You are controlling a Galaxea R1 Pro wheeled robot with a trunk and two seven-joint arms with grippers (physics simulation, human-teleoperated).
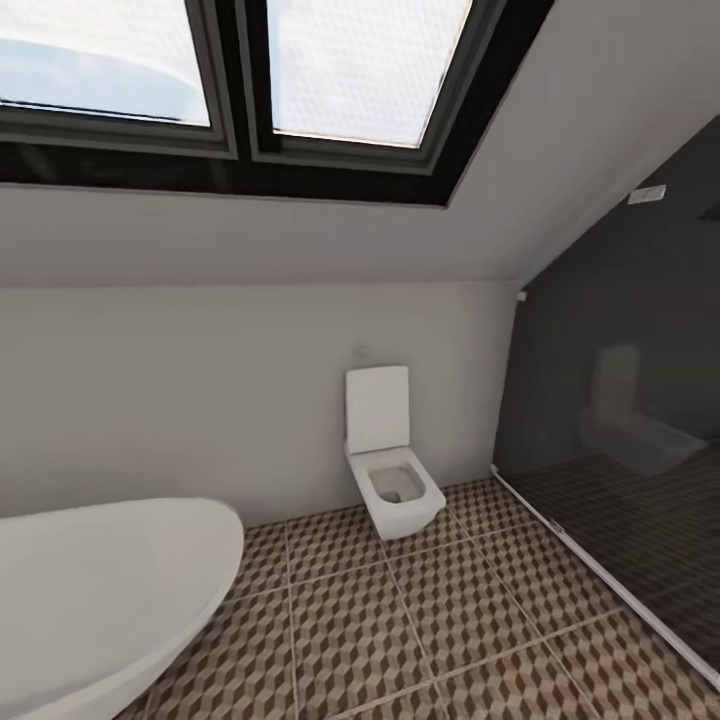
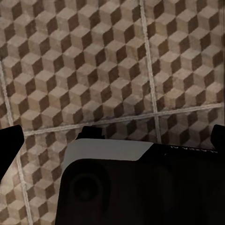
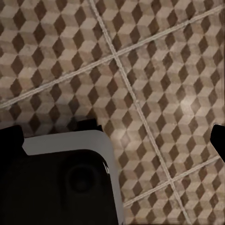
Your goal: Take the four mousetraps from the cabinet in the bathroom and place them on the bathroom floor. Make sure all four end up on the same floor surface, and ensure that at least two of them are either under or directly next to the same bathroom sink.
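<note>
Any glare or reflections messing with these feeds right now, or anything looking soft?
Head view: the windows are blown out white; the dark glass panel mirrors the toilet faintly. Left wrist view: floor tiles evenly lit, slightly soft. Right wrist view: a pale bright patch on the tiles, pattern otherwise legible.

In the left wrist view, black fingers (image 2: pixel 9 145) are seen as dark tips at both picture edges, and a black rounded housing (image 2: pixel 140 192) is capped by a pale grey-white band; faint small lettering is printed near one corner, too small to be read. In the right wrist view, black fingers (image 3: pixel 10 138) and a similar black rounded body (image 3: pixel 56 187) with a light grey rim are shown.
</note>
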